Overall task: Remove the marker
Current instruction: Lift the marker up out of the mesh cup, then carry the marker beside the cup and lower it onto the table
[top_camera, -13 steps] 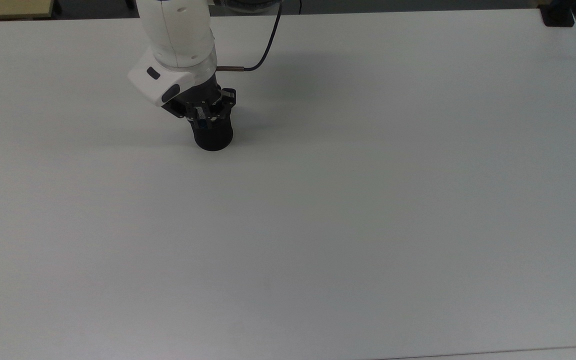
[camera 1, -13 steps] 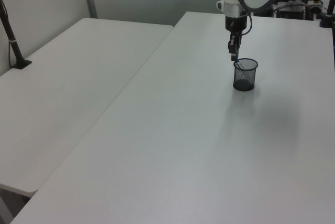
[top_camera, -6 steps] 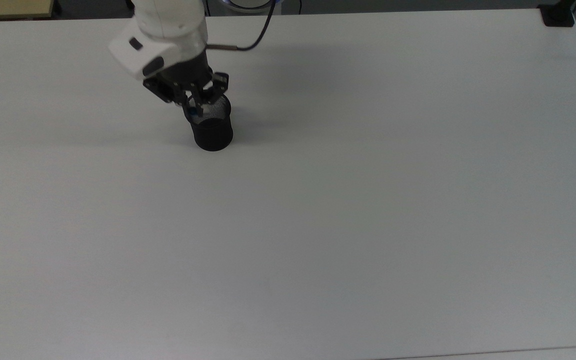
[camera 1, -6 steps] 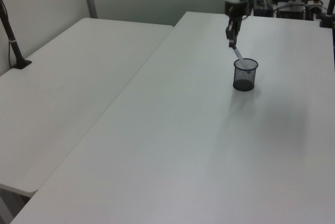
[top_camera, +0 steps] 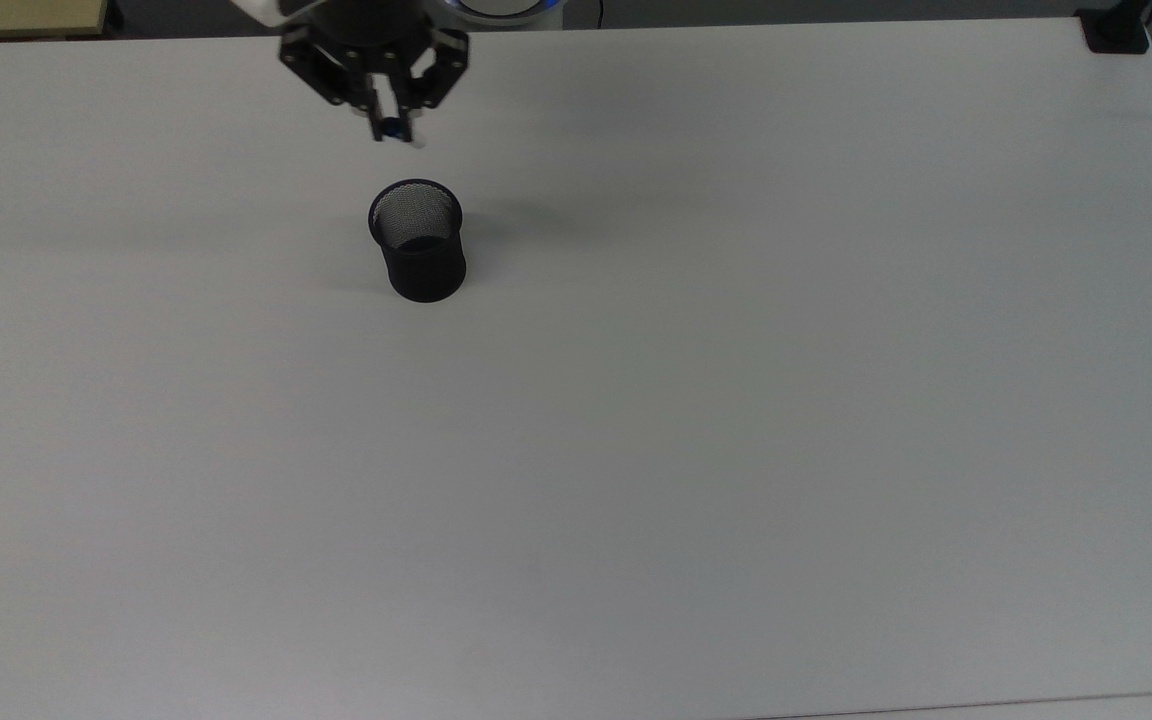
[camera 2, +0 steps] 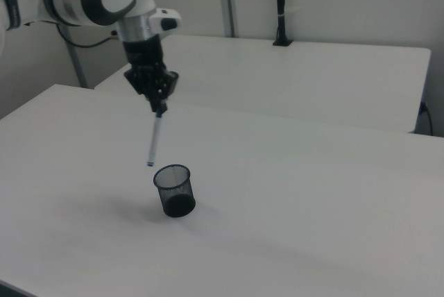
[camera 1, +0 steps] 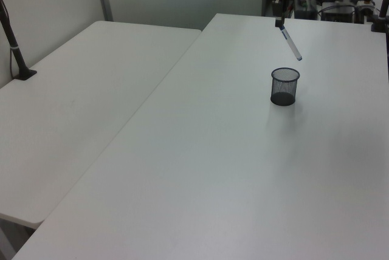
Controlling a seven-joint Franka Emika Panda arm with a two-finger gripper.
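Above the white table (camera 2: 312,193), my claw (camera 2: 159,109) was clenched on the marker (camera 2: 155,137) by its capped top, barrel hanging slightly tilted, lower tip clear of the mesh cup (camera 2: 173,190), cup upright below.

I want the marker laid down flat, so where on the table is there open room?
Bare table stretches across the top view's right and bottom, away from the mesh cup. The tight spot is around the cup, where the gripper holds the marker above it.

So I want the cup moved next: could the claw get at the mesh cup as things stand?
Probably not yet: the claw is shut on the marker. The mesh cup itself stands unobstructed.
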